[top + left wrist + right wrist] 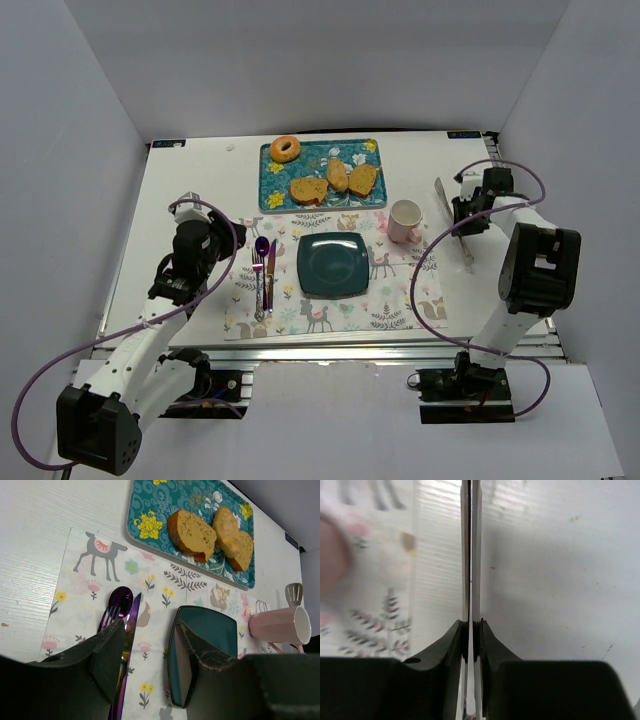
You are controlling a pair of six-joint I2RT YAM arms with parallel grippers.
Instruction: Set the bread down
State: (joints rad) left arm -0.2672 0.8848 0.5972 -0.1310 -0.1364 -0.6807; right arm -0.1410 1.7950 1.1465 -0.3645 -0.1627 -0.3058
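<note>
Three pieces of bread lie on the teal flowered tray at the back, with a ring-shaped bagel at its far left corner. In front of the tray, a dark teal square plate sits bare on the patterned placemat. My left gripper is open and holds nothing, well above the table, to the left of the cutlery. At the right, off the mat, my right gripper is shut on metal tongs.
A pink mug stands at the mat's back right corner. A purple spoon, fork and knife lie left of the plate. White walls close in the table on three sides.
</note>
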